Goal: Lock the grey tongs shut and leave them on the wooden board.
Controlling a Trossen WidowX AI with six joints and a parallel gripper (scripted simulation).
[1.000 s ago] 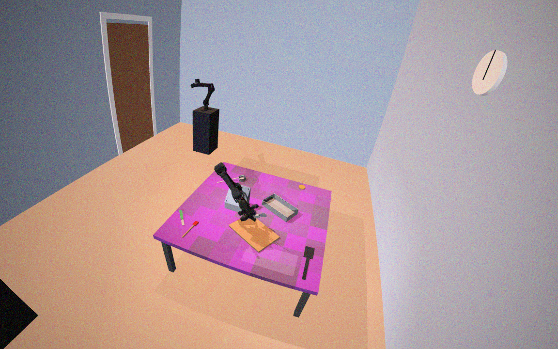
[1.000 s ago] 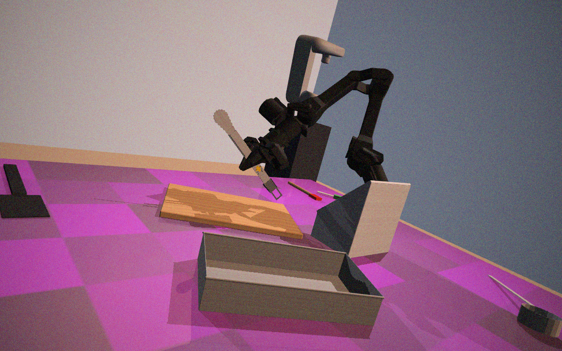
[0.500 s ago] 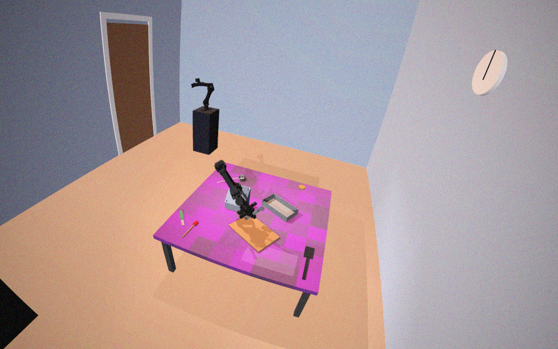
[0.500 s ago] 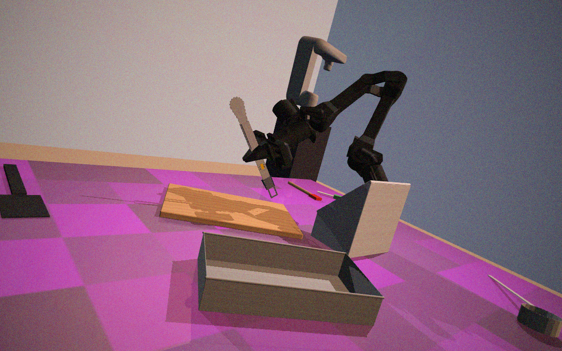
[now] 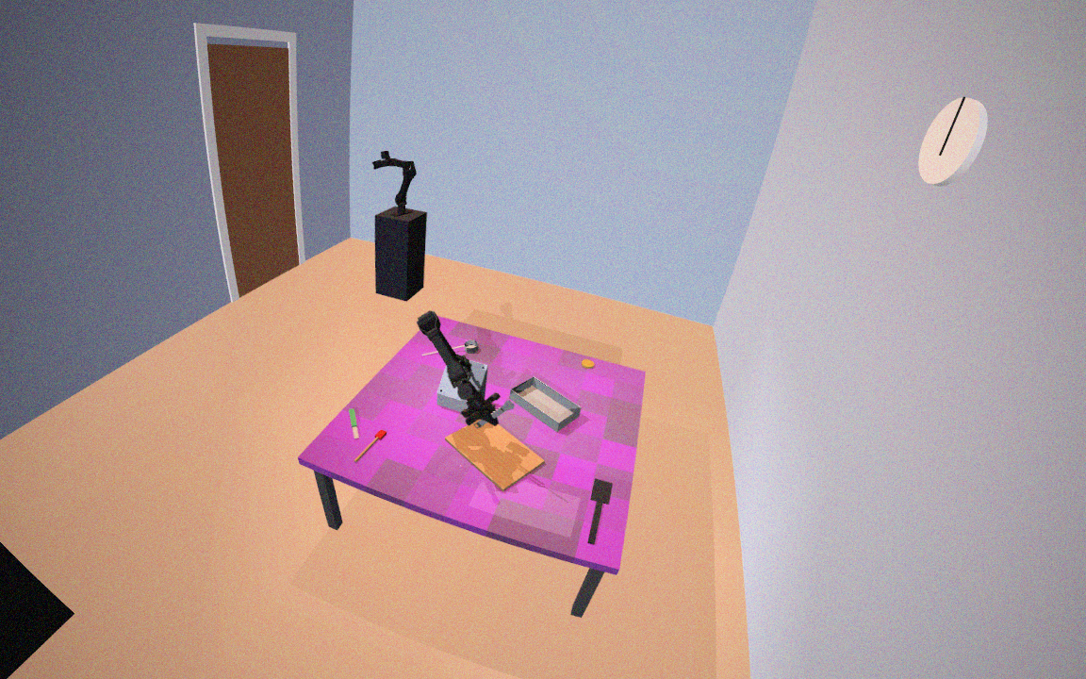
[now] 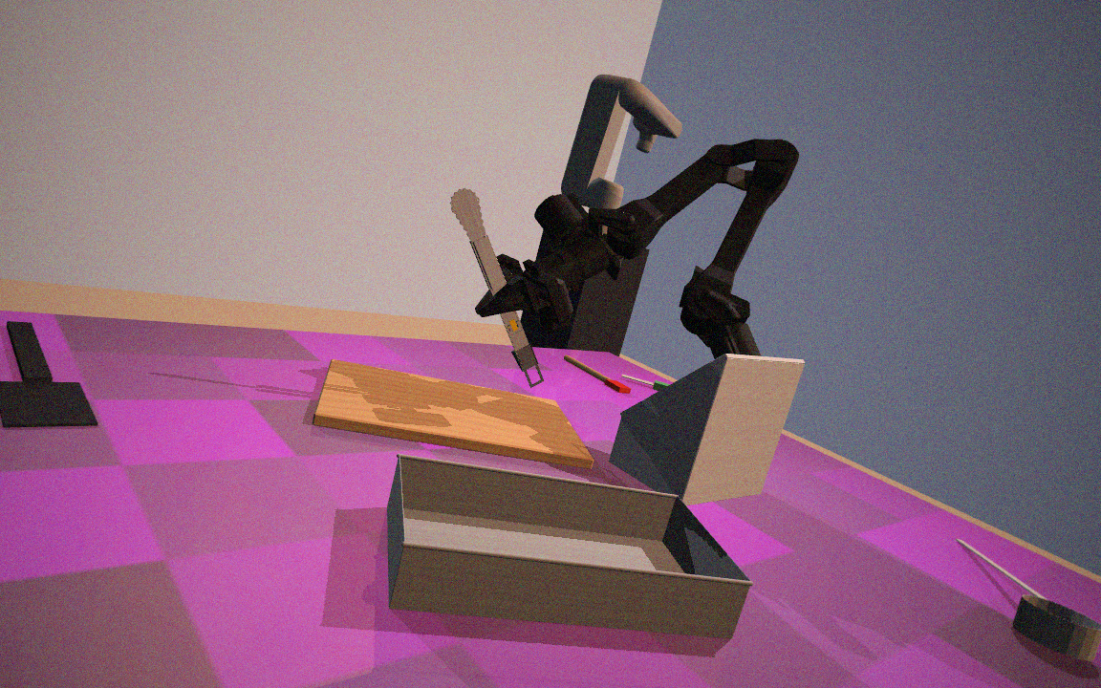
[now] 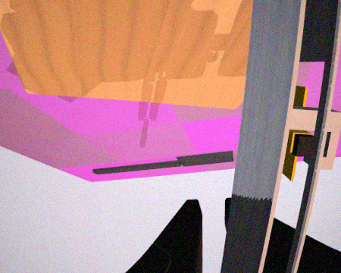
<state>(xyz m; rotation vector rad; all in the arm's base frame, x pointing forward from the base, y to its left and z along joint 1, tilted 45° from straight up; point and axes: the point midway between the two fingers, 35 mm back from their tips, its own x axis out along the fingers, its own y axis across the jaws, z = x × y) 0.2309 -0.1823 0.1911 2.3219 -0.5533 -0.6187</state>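
Note:
The grey tongs (image 5: pixel 503 410) (image 6: pixel 493 267) (image 7: pixel 265 114) are off the tin, held in the air with the scalloped tips up and the hinge end down, leaning somewhat. My gripper (image 5: pixel 486 413) (image 6: pixel 485 304) (image 7: pixel 211 210) is shut on them around the middle. In the wrist view the two arms run close side by side with a narrow gap; the lock's state cannot be told. The wooden board (image 5: pixel 504 469) (image 6: pixel 452 419) (image 7: pixel 102 42) lies below, with nothing on it but shadows. The roasting tin (image 5: pixel 559 421) (image 6: pixel 537 590) stands beside it, empty.
A grey wedge-shaped block (image 6: pixel 743 427) stands near the tin and board. A black spatula (image 5: pixel 600 491) (image 6: pixel 45 403) (image 7: pixel 204 157) lies past the board. A red-tipped brush (image 5: pixel 370 445) (image 6: pixel 597 375), a green-handled tool (image 5: pixel 353 420), a small handled cup (image 5: pixel 470 346) (image 6: pixel 1055 631) and an orange disc (image 5: pixel 587 363) lie farther off.

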